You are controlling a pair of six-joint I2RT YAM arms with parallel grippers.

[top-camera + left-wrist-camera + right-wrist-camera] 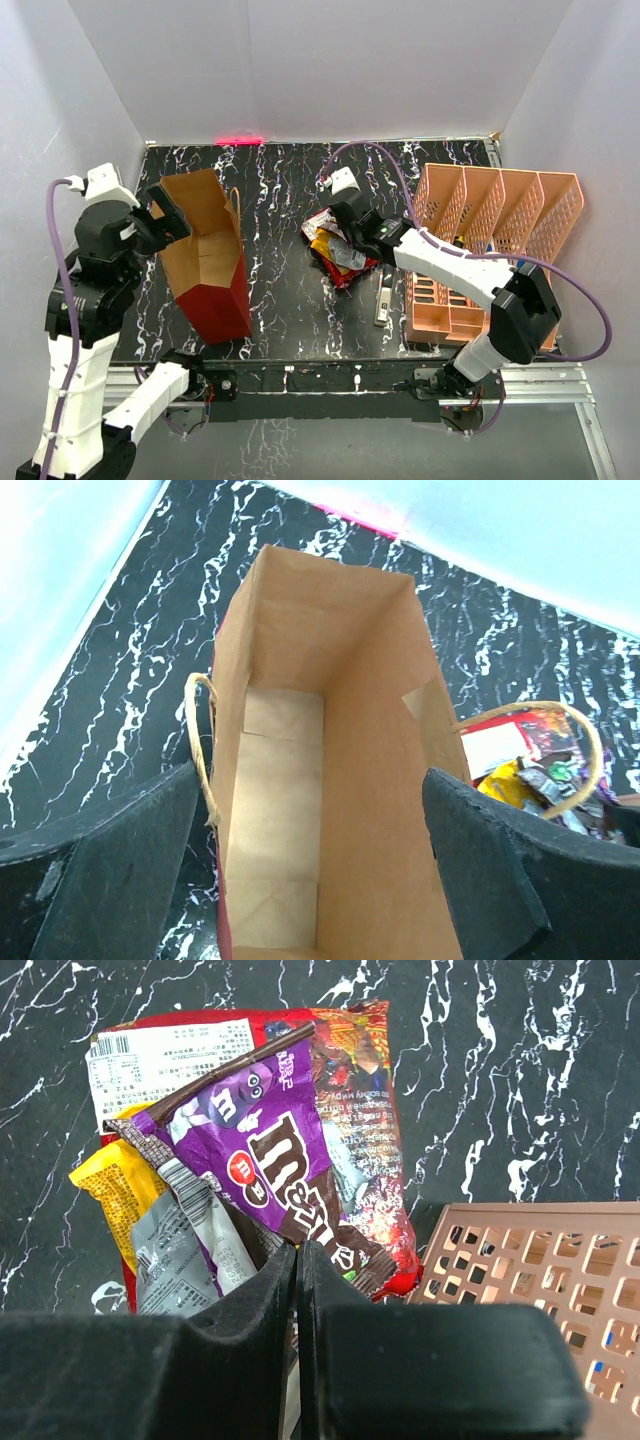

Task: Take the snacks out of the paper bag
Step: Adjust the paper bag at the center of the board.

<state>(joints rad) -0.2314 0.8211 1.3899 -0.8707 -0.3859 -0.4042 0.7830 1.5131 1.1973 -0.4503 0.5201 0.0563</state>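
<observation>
Brightly, evenly lit from above, with only soft shadows. Washed out on the white walls (pink glow at the back). Soft, unfocused on near fingers in wrist views.

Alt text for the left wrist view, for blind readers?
An open red paper gift bag with brown kraft inside appears empty. The black fingers of the left gripper stand wide apart, framing it; red, yellow and silver snack packets lie on the black marbled table beyond.

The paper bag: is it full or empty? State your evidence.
Empty. The left wrist view looks down into the paper bag to its bare brown floor; the snacks lie piled outside it.
</observation>
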